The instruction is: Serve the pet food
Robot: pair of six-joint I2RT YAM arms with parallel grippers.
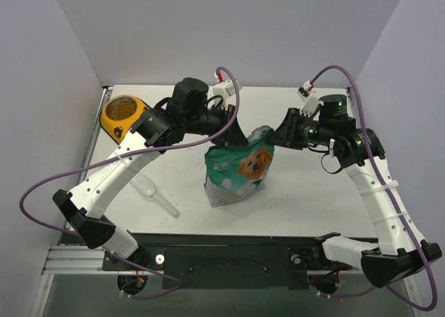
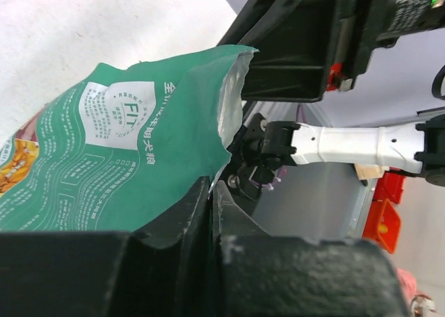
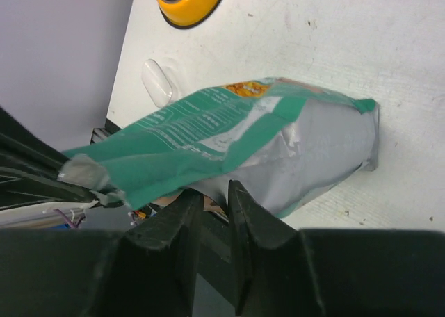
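left end effector (image 2: 211, 186): fingers nearly together, pinching the mouth edge of the teal pouch (image 1: 236, 169) | right end effector (image 3: 212, 192): narrow gap, opening at the opposite edge | pouch: upright mid-worktop (image 1: 313, 202), between both arms | pet food (image 1: 122, 110): brown kibble in yellow feeder (image 1: 106, 120) bowl, far-left corner | clear scoop (image 1: 147, 189): lying left of pouch, apart
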